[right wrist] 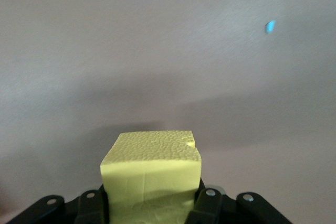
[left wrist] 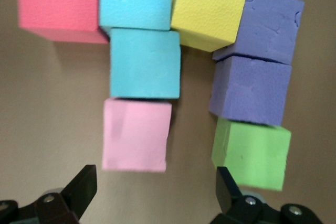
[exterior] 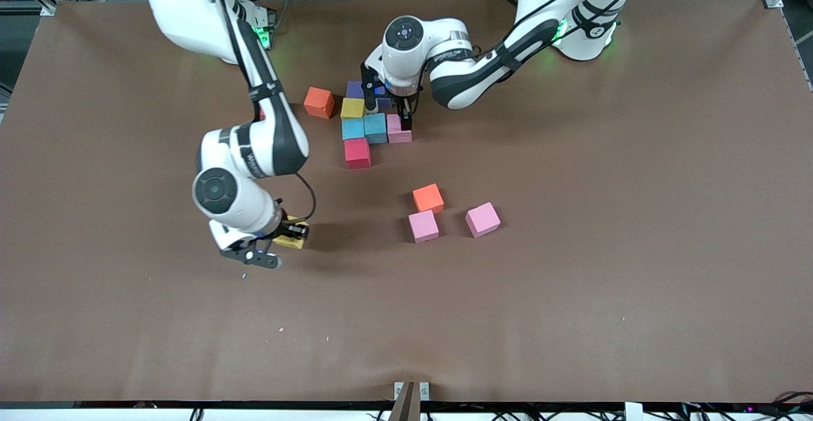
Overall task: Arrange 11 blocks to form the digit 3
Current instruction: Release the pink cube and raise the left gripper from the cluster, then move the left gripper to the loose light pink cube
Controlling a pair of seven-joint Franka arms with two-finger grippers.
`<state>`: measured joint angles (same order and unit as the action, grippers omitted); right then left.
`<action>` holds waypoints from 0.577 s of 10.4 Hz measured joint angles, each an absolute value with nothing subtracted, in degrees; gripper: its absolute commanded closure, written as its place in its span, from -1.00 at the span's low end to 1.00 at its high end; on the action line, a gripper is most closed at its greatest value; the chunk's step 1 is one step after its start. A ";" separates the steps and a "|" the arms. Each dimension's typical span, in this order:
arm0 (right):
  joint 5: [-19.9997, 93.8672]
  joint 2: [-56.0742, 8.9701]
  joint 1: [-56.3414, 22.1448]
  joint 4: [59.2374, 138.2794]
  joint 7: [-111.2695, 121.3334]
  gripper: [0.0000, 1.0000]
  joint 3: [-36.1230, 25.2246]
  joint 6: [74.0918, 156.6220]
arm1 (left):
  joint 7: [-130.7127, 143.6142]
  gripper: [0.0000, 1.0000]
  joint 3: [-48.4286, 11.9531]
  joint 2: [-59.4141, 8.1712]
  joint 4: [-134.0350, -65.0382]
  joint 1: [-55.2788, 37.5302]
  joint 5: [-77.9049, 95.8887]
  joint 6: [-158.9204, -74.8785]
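Note:
My left gripper hangs open just over the cluster of blocks, with nothing between its fingers. Below it lie a pink block, two blue blocks, a yellow block, two purple blocks, a green block and a red block. An orange block sits beside the cluster toward the right arm's end. My right gripper is shut on another yellow block, low over bare table.
Three loose blocks lie nearer the front camera than the cluster: an orange one and two pink ones. The brown table stretches wide toward the left arm's end.

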<state>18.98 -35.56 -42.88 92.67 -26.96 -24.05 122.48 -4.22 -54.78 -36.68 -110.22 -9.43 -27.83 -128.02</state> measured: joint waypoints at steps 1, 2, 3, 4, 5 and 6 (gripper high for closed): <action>18.98 -35.98 -45.04 92.72 -29.00 0.47 -23.90 123.13 | -4.08 -1.00 -57.77 -35.74 -110.17 -4.94 -27.75 -125.57; 18.97 -36.73 -46.98 92.78 -30.27 0.46 -23.83 123.68 | -4.07 -1.00 -60.49 -34.72 -110.07 0.14 -27.74 -123.17; 18.97 -37.51 -48.45 92.94 -30.93 0.46 -23.77 124.78 | -4.09 -1.00 -63.03 -33.27 -109.93 5.64 -27.75 -120.85; 18.97 -38.14 -49.61 93.52 -31.04 0.46 -23.74 126.35 | -4.24 -1.00 -65.62 -31.62 -109.83 11.46 -27.74 -119.36; 18.97 -38.49 -50.66 94.66 -31.04 0.46 -23.69 128.37 | -4.43 -1.00 -68.56 -30.31 -109.80 17.83 -27.74 -118.41; 18.97 -38.64 -51.59 95.72 -31.04 0.46 -23.62 129.93 | -4.92 -1.00 -71.33 -29.50 -109.83 24.15 -27.74 -117.33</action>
<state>18.97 -38.64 -51.59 95.72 -31.04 -23.62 129.93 -4.92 -71.33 -29.50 -109.83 24.15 -27.74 -117.33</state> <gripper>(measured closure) 0.471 0.000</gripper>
